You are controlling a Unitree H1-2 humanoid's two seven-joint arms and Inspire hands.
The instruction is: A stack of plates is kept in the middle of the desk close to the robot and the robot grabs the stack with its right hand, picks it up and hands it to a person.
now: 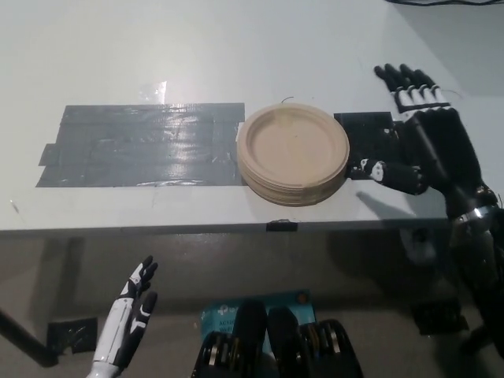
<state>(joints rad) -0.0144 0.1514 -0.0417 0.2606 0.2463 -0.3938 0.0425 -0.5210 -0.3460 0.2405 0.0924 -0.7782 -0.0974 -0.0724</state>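
My right hand [421, 138] is up over the desk [197, 47] with its fingers spread apart and nothing between them. It hovers to the right of the stack of plates [293, 154], palm turned toward it, the thumb reaching out in the stack's direction but not touching. Between my thumb and the rim of the plates there is a patch of black tape [364, 138], which I am partly above.

The stack itself sits in the middle of the desk near the front edge, flat and level, just off my fingertips' inner side. Beyond it, away from my right hand, a wide strip of grey tape [142, 146] runs across the surface and meets the stack's far rim.

My left hand [130, 319] rests low, below the desk edge and well apart from everything, fingers loosely parted and holding nothing.

As I judge it, the job has hardly begun. I am lined up beside the stack, ready for the grab, but no contact is made, so gripping, lifting and handing over are all left. No person shows anywhere in view to receive the plates. Next I would need to slide in sideways, get my thumb and fingers around the edge of the whole stack, and close firmly enough that the lower plates come up too.
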